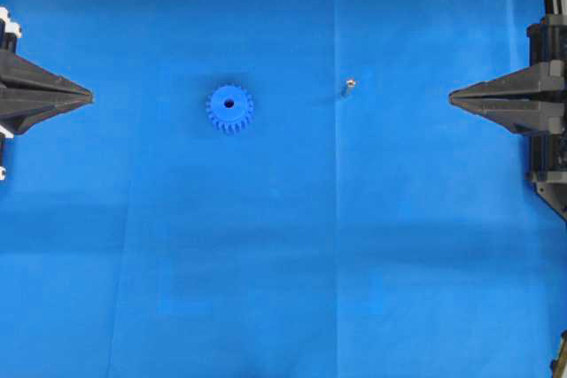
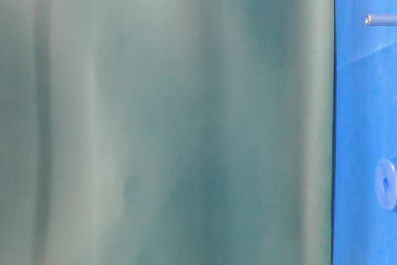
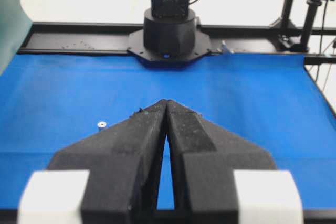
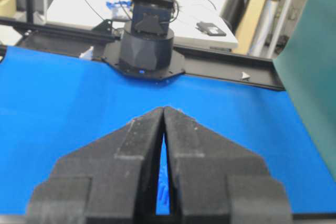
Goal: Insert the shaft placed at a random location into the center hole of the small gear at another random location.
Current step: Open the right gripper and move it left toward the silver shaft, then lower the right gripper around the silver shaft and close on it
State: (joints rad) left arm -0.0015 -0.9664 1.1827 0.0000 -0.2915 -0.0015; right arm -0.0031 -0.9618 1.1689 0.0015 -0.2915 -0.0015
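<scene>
The small gear lies flat on the blue mat, left of centre, with its dark center hole facing up. The shaft, a tiny silver pin, stands on the mat to the gear's right, apart from it. My left gripper rests at the left edge, shut and empty, well short of the gear. My right gripper rests at the right edge, shut and empty. In the left wrist view the shaft shows left of the shut gripper. The right wrist view shows its gripper shut, with some blue glimpsed through the slit.
The blue mat covers the whole table. A green backdrop fills most of the table-level view, where the shaft and gear show blurred at the right edge. Each wrist view shows the opposite arm's black base at the far edge.
</scene>
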